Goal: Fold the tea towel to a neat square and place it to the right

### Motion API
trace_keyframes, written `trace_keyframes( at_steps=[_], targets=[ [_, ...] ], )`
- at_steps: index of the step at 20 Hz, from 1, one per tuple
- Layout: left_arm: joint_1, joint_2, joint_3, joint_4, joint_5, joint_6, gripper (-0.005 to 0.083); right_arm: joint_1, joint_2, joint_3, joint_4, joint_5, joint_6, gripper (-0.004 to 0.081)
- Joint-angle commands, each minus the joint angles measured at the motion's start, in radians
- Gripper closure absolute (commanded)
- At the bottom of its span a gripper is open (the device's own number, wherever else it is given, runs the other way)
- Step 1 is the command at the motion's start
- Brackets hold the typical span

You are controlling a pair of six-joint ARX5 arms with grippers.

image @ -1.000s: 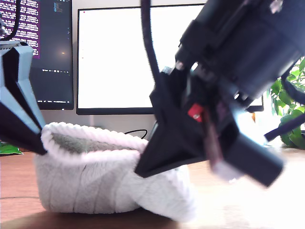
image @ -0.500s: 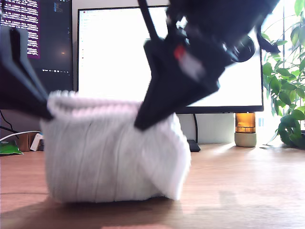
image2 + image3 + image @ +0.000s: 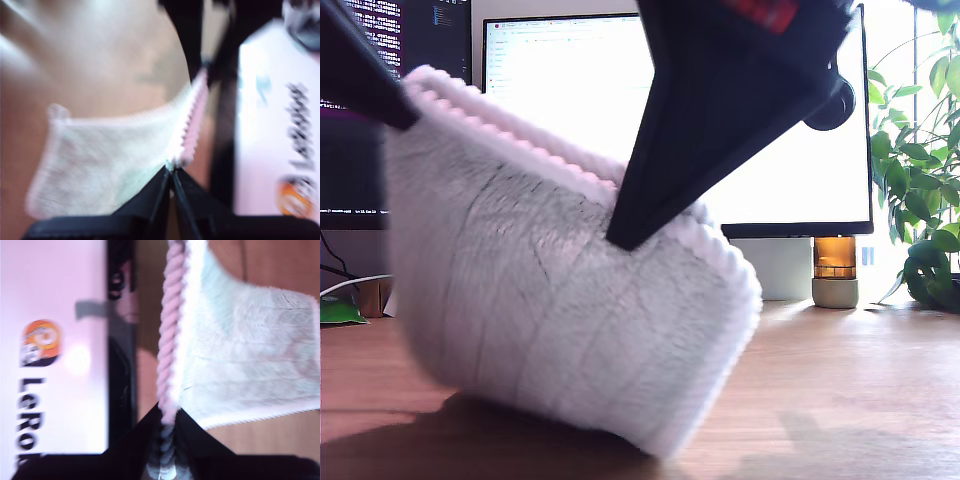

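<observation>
You'll find the tea towel [image 3: 550, 300] off the wooden desk [image 3: 850, 400] for most of its area, hanging as a broad sheet from its thick corded hem [image 3: 520, 140], which runs slanted, higher toward the exterior view's left and lower toward the exterior view's right. Its bottom fold sags close to the desk near the middle of that view, but blur keeps you from telling whether it touches. My first gripper [image 3: 171, 172] has its jaws pressed together on the hem [image 3: 190, 125], with the cloth [image 3: 100, 155] draped away from it over the desk. My second gripper [image 3: 169, 415] is likewise pinched tight on the hem [image 3: 170, 340], the rope-like cord running straight out from between its jaws and the fluffy cloth [image 3: 250, 355] falling to one side. In the exterior view, one black arm [image 3: 360, 70] meets the hem at the exterior view's upper left and another arm [image 3: 720, 110] comes down onto it near the middle; the wrist views don't settle which arm is which. Behind the towel stands a bright monitor [image 3: 790, 190], and a leafy plant [image 3: 920, 200] sits at the exterior view's right.
</observation>
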Motion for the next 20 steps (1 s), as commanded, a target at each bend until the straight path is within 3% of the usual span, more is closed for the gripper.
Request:
trace_keyframes(
  at_steps=[1, 4, 9, 16, 17, 20],
  targets=[
    [0.005, -0.003, -0.011, -0.013, -0.004, -0.006, 0.0798, -0.001, 0.007, -0.011, -0.023, 0.002, 0.004, 0.0783],
    [0.005, -0.003, -0.011, -0.049, 0.003, -0.007, 0.0798, 0.000, 0.007, -0.011, -0.047, -0.023, 0.005, 0.0783],
    [0.005, -0.003, -0.011, -0.070, 0.103, -0.014, 0.0798, 0.001, 0.007, 0.031, -0.122, -0.058, 0.003, 0.0783],
    [0.006, 0.005, -0.011, -0.013, 0.070, -0.010, 0.0797, -0.033, 0.010, 0.085, -0.092, -0.072, -0.043, 0.0783],
    [0.005, 0.005, -0.011, 0.003, 0.070, -0.015, 0.0764, -0.033, 0.010, 0.085, -0.087, -0.072, -0.048, 0.0783],
    [0.003, 0.002, -0.009, 0.048, 0.041, -0.068, 0.0376, -0.044, 0.010, 0.085, -0.070, -0.079, -0.050, 0.0783]
  ],
)
